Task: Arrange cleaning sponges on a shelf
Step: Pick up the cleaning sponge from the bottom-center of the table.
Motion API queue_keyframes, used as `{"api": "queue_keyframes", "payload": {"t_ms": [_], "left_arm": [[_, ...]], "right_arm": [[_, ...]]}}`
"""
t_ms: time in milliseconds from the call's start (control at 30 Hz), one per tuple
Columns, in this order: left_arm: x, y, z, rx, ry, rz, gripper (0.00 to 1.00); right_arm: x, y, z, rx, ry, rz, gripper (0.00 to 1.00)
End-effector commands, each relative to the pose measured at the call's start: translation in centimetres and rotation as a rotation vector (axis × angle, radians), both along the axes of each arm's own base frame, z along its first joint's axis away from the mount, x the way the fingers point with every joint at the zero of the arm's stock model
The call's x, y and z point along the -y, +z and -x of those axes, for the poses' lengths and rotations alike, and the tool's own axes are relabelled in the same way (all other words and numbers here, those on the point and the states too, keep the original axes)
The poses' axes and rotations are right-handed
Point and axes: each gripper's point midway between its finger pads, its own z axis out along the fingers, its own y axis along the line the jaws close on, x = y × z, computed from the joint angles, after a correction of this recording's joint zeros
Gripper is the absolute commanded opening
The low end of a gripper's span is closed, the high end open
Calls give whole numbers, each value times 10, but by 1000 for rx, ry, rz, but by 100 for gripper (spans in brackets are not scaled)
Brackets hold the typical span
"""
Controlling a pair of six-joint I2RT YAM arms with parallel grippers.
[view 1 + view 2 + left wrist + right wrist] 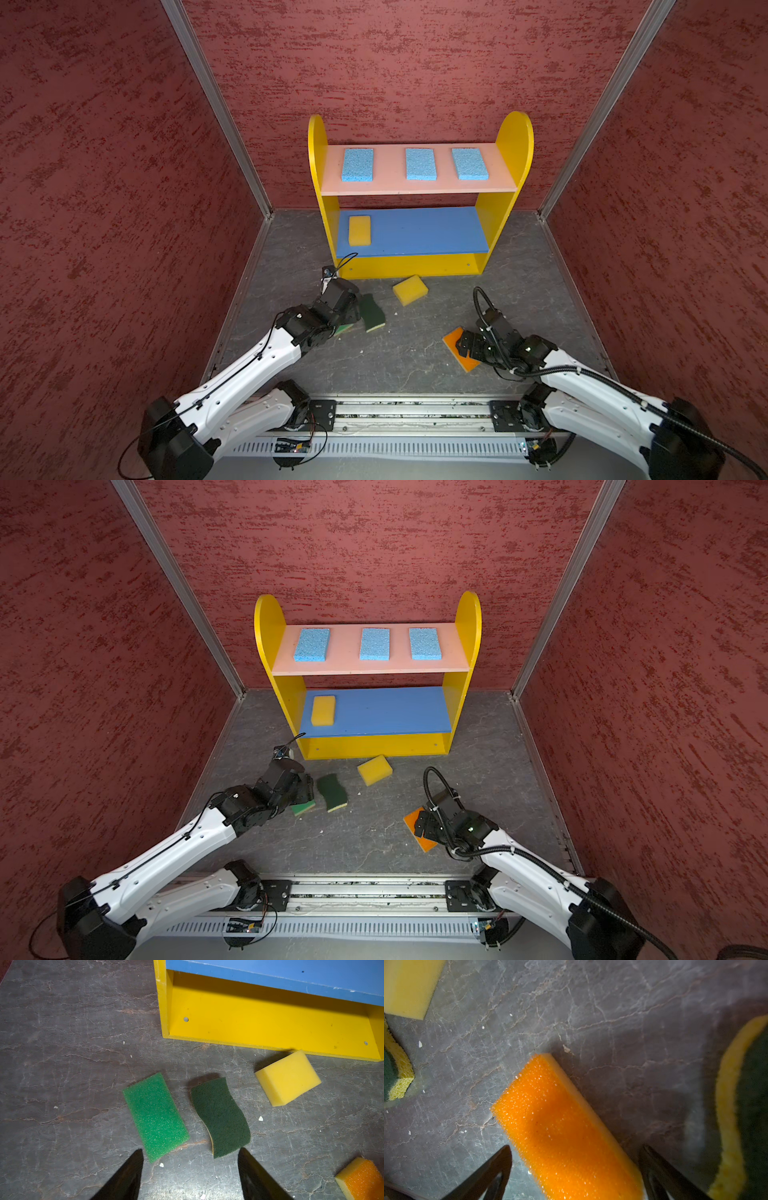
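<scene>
picking step: right gripper, jaws spread, straddles the orange sponge on the floor, so closing and lifting likely come next; left gripper, jaws spread and empty, hovers near the green sponge; shelf beyond holds four.

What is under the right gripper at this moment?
The orange-topped sponge lies on the table between the open jaws of the right gripper. In both top views the gripper covers part of it; contact cannot be judged.

Three blue sponges lie atop the shelf.
</scene>
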Motion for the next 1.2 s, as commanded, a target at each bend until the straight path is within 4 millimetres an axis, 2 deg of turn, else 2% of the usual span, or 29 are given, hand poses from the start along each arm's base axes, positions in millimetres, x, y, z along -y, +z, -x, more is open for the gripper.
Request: {"api": "queue_keyframes", "payload": {"t_ms": [0,300,733,800,967,1167], "left_arm": [[3,11,-1,19,-4,17,73],[-3,13,8,31,14,42,73],[-16,16,20,43,44,45,73],[-17,16,22,42,46,45,73],[-18,17,25,42,47,48,73],[-20,19,26,44,49,38,73]], "right_arm": [[-14,4,-4,16,6,-59,96],[-45,16,-5,15,71,-161,96],[-94,19,-4,30,215,-111,96],[-97,18,-2,32,231,-85,96],[-86,3,4,10,226,39,96],[-79,-2,3,10,180,121,96]]}}
